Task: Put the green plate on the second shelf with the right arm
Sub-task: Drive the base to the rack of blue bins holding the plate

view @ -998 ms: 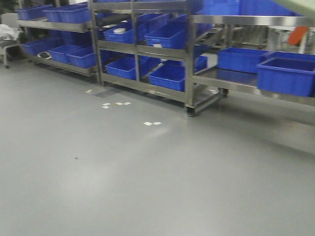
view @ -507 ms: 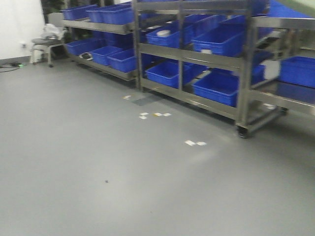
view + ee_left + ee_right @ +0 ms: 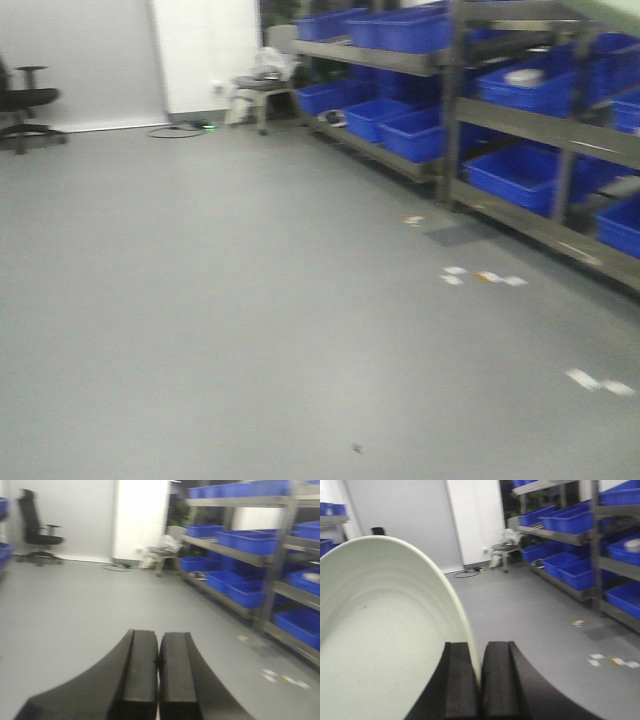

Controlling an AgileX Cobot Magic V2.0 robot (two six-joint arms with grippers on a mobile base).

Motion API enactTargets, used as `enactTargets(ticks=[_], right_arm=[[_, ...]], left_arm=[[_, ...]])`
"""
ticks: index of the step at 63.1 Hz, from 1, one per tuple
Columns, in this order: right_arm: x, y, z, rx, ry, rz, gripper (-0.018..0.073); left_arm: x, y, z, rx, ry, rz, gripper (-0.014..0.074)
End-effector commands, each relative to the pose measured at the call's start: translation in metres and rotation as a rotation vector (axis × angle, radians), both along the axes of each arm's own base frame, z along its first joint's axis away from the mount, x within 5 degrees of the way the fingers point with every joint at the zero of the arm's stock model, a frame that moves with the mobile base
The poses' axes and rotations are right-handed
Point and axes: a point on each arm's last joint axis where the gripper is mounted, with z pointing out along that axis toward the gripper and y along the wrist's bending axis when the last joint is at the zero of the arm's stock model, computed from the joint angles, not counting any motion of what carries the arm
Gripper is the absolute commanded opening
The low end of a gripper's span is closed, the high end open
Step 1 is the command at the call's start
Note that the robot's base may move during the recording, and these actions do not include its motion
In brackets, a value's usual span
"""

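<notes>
grey smooth floor (image 3: 200,300) fills most of the front view, with small paper scraps (image 3: 480,277) lying on it near the metal shelves (image 3: 450,110) on the right side. blue bins (image 3: 400,28) stand on the shelves in several levels. at the back is a white wall (image 3: 205,50), with a black office chair (image 3: 25,100) far to the left and a small stool (image 3: 262,88) with something white on it beside the end of the shelves. all views are a little blurred.

the right gripper (image 3: 480,652) is clamped on the rim of the green plate (image 3: 385,630); its two black fingers (image 3: 460,680) press the edge from both sides. the plate stands on its edge, with the hollow side toward the wrist camera, and it fills the left half of that view. it is held above the floor, well apart from the shelves. the left gripper (image 3: 159,645) has its fingers slightly apart, and nothing is between them.
</notes>
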Motion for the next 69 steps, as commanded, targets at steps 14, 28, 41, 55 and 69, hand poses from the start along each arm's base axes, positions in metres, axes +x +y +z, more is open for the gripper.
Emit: enactTargets(ticks=[14, 28, 41, 55, 69], right_arm=[[-0.0024, 0.0035, 0.0156, 0.004, -0.094, 0.041, 0.0057], [-0.0024, 0.0035, 0.0156, 0.004, -0.094, 0.041, 0.0057], [-0.0024, 0.0035, 0.0156, 0.004, -0.094, 0.041, 0.0057], [-0.0024, 0.0035, 0.0156, 0.004, -0.094, 0.041, 0.0057], [-0.0024, 0.0035, 0.0156, 0.004, -0.094, 0.041, 0.0057]], left_arm=[[-0.0001, 0.0003, -0.0058, -0.008, -0.055, 0.003, 0.0130], [-0.0001, 0.0003, -0.0058, -0.008, -0.055, 0.003, 0.0130], [-0.0001, 0.0003, -0.0058, -0.008, -0.055, 0.003, 0.0130], [-0.0001, 0.0003, -0.0058, -0.008, -0.055, 0.003, 0.0130], [-0.0001, 0.0003, -0.0058, -0.008, -0.055, 0.003, 0.0130]])
